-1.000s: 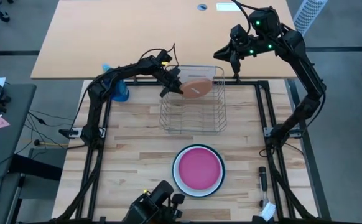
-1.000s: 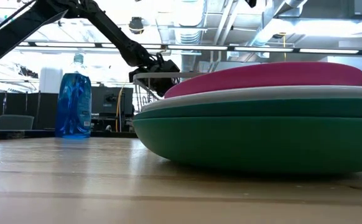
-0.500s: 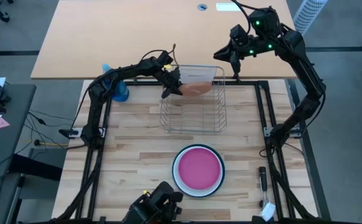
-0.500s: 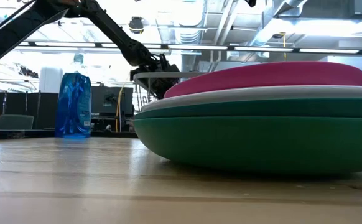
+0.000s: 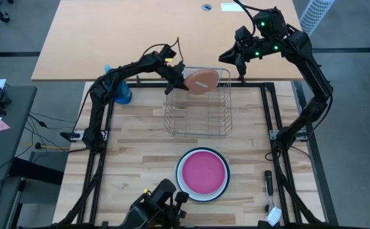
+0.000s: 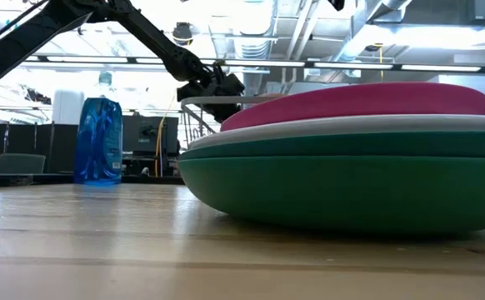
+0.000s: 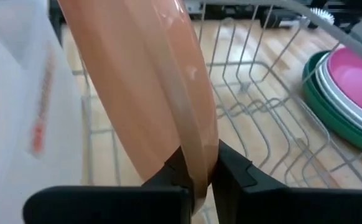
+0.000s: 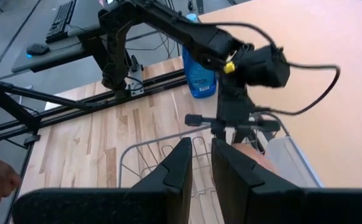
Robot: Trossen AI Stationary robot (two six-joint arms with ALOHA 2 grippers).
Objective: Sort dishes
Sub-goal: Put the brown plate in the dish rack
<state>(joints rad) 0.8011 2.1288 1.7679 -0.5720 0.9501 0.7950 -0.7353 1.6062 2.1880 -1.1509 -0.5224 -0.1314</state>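
Note:
A salmon-orange plate (image 5: 201,80) hangs tilted over the far end of the wire dish rack (image 5: 196,111), with my left gripper (image 5: 180,76) shut on its left edge. In the left wrist view the plate (image 7: 143,81) stands nearly on edge above the rack's wires (image 7: 255,118). Near the table's front edge sits a stack of plates (image 5: 202,173): a magenta-pink one (image 6: 359,102) on a white one, on a dark green one (image 6: 351,187). My right gripper (image 5: 228,58) hovers shut above the table's far edge, right of the rack, holding nothing. My left gripper pinches the salmon plate's rim (image 7: 198,155) between its two fingers, one finger on each face. The fingers come roughly level from the table's left. The plate stands tilted on edge over the rack's far end; whether its lower edge touches the wires I cannot tell.
A blue soap bottle (image 5: 123,92) stands at the table's far left, behind my left arm. A dark tool (image 5: 268,181) lies by the right edge. Bare wood lies between the rack and the stack.
My left gripper has risen a little and shifted toward the far edge, still shut on the salmon plate. The plate dipped low in the rack's far end half a second ago, then came up again and tipped, so more of its face shows from above.

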